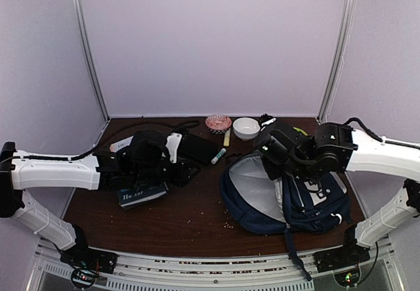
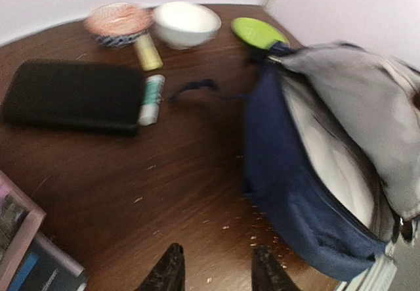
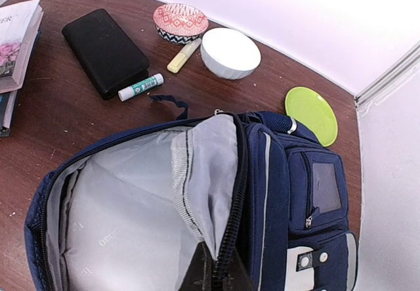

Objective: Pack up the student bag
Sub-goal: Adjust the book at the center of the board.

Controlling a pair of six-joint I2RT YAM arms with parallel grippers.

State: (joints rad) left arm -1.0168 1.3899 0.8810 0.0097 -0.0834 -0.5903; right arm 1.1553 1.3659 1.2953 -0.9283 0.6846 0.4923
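Right of centre on the dark table (image 1: 190,225), seen from above, the student bag (image 1: 308,205) is found lying with its mouth agape toward the left, easily the biggest thing on the surface. Navy cloth and pale lining are made out, and a dark strap (image 1: 293,251) is trailed off the near edge.

Over to the left wrist view: the left gripper (image 2: 216,274) is caught low in the frame, its two fingers spread with nothing between them, above bare wood. The right side is filled by the bag, slumped and creased. A black case (image 2: 72,94) and a glue stick (image 2: 151,99) are laid at upper left, well apart from it.

Right wrist view now: the right gripper (image 3: 216,274) is seen at the bottom edge, fingers pinched tight on the zip edge of the bag's flap, which is lifted so that the grey lining (image 3: 125,225) is exposed. Thin white stripes and a white patch (image 3: 295,271) on the front pocket are picked out at lower right. Soft, floppy handling is to be expected: the bag looks light while unfilled, and the cloth would likely collapse if released. The firmer zip seam is therefore judged the better hold, not the loose panel.
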